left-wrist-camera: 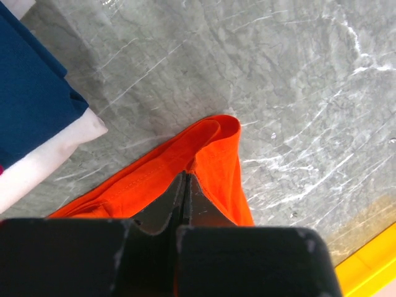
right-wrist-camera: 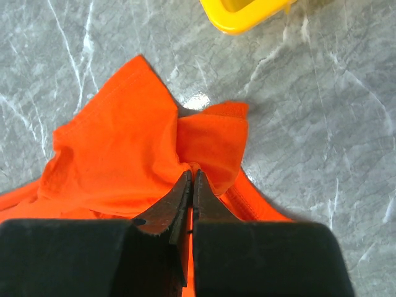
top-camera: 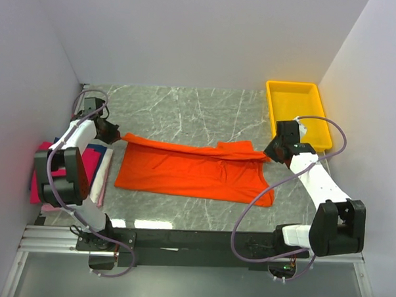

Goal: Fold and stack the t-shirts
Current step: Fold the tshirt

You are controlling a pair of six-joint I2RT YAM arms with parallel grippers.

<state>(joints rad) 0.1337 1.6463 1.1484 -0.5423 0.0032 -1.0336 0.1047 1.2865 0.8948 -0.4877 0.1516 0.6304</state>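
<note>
A bright orange t-shirt (top-camera: 194, 171) lies stretched across the middle of the marble table. My left gripper (top-camera: 117, 137) is shut on its far left corner, and the pinched hem (left-wrist-camera: 210, 145) bulges past the closed tips (left-wrist-camera: 185, 176). At the far right corner my right gripper (top-camera: 270, 153) is shut on bunched orange cloth (right-wrist-camera: 154, 148), which gathers at the tips (right-wrist-camera: 192, 175). A stack of folded t-shirts (top-camera: 95, 167), magenta-pink, dark blue (left-wrist-camera: 31, 93) and pale (left-wrist-camera: 55, 154), lies at the left edge under my left arm.
A yellow plastic tray (top-camera: 298, 113) stands at the back right, its corner (right-wrist-camera: 244, 15) showing in the right wrist view. Walls close in on the left, back and right. The black rail with the arm bases (top-camera: 200, 241) runs along the near edge.
</note>
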